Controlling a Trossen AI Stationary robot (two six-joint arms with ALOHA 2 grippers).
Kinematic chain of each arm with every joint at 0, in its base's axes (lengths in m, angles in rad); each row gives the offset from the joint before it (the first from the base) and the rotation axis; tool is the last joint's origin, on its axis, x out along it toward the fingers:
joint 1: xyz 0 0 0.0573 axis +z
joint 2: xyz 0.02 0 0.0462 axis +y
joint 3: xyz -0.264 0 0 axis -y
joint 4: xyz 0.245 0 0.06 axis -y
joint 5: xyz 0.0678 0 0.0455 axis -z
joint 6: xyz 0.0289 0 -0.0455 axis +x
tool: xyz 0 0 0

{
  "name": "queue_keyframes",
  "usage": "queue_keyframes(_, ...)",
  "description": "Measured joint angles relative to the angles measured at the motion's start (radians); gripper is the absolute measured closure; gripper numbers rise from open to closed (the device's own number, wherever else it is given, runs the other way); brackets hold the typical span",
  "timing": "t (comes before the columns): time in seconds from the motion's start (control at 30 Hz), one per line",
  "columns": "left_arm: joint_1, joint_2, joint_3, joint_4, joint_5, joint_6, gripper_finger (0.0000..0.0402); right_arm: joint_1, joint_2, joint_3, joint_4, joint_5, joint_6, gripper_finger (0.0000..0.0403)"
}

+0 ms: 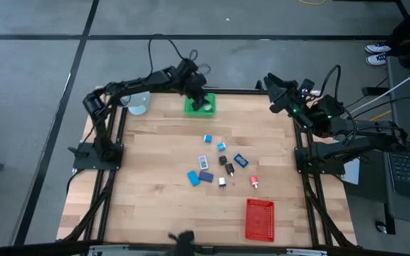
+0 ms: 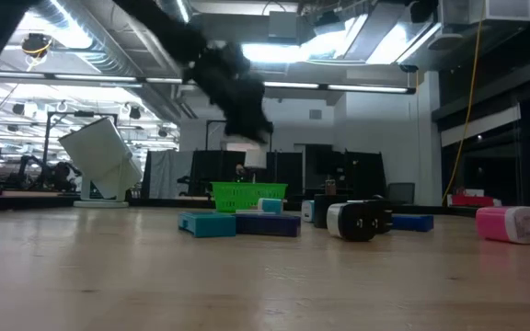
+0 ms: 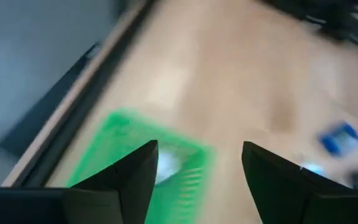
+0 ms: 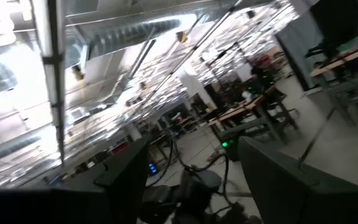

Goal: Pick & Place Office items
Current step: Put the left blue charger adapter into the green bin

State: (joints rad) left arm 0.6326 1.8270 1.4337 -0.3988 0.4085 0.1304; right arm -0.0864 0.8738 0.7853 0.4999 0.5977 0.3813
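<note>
The left gripper (image 1: 203, 100) hangs over the green tray (image 1: 199, 107), its fingers (image 3: 135, 171) spread wide with nothing between them. A pale item (image 3: 166, 167) lies inside that tray. The other office items (image 1: 223, 163) lie scattered well away from the tray, toward the table's middle. The right gripper (image 1: 270, 84), also parted and empty, waits off to the tray's side.

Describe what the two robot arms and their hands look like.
Both arms are dark, nearly black, built of jointed segments on black frame posts at the table's edges. Black cables loop off the left arm and the right arm, which shows a small green light. The left hand has two flat, dark, wedge-shaped fingers; the right hand looks alike.
</note>
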Motion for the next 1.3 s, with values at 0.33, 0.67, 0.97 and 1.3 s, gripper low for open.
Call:
queue_keyframes(0.33,-0.294,-0.083,0.000,-0.177,-0.254,0.288,0.0160,0.000,0.000,0.000,-0.009,-0.082,0.002,0.0152)
queue_keyframes(0.67,-0.386,0.086,-0.001,-0.169,-0.314,0.079,0.0159,0.003,0.000,0.000,-0.037,-0.187,0.058,0.0152)
queue_keyframes(0.97,-0.391,0.171,0.000,-0.170,-0.380,0.075,0.0159,0.003,0.000,0.000,-0.040,-0.229,0.068,0.0152)
queue_keyframes(1.3,-0.381,0.221,-0.002,-0.134,-0.391,0.104,0.0160,0.003,0.000,0.000,-0.046,-0.251,0.083,0.0152)
